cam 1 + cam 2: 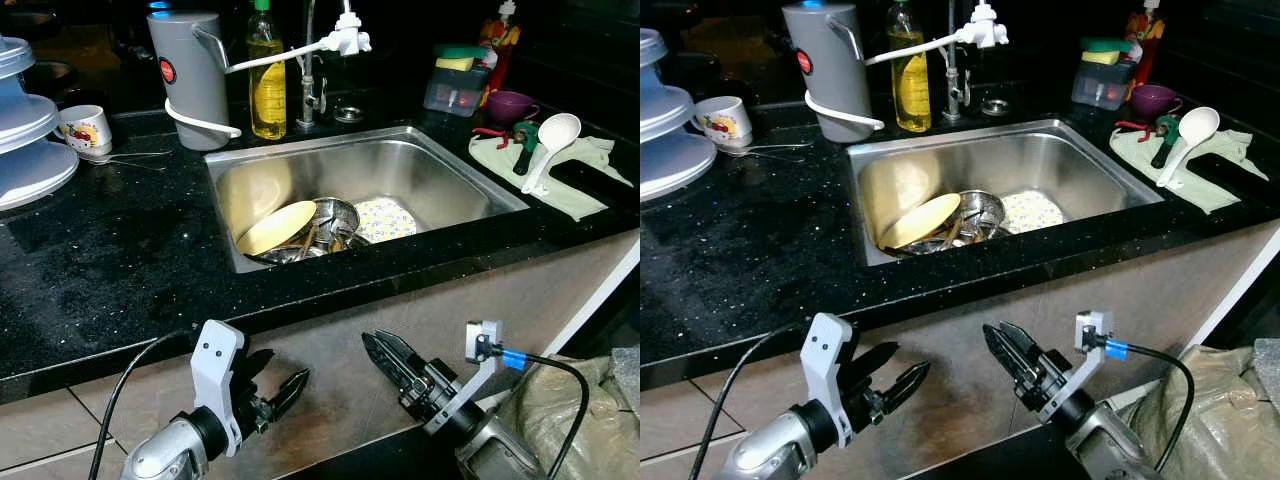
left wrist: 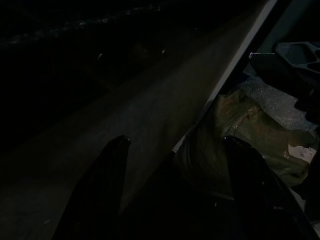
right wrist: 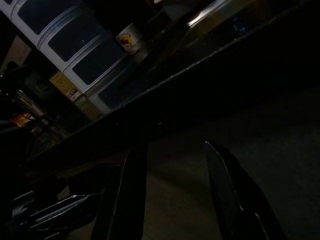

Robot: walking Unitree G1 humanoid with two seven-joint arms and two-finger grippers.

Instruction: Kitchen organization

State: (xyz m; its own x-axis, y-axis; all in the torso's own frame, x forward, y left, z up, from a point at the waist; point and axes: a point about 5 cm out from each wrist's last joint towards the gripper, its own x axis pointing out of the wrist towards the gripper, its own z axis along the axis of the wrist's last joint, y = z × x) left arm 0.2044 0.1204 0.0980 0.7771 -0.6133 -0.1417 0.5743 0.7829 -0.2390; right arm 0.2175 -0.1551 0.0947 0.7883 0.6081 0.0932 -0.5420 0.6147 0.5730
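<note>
Two hands held low below the black speckled stone surface [image 1: 110,260], facing its beige front; judged staging, nothing engaged. Left hand [image 1: 272,388] released, fingers parted, empty; right hand [image 1: 392,357] likewise released and empty. Dishes piled in the steel sink [image 1: 440,170]: yellow plate [image 1: 278,228] leaning on a perforated metal bowl [image 1: 335,218], presumably left for washing. White plastic ladle [image 1: 549,146] rests on a green cloth [image 1: 590,165] to drain.

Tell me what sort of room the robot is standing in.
A home kitchen, most likely: a stainless steel sink holding dirty dishes is set into a black speckled countertop, with a bottle of yellow dish liquid beside the tap.
</note>
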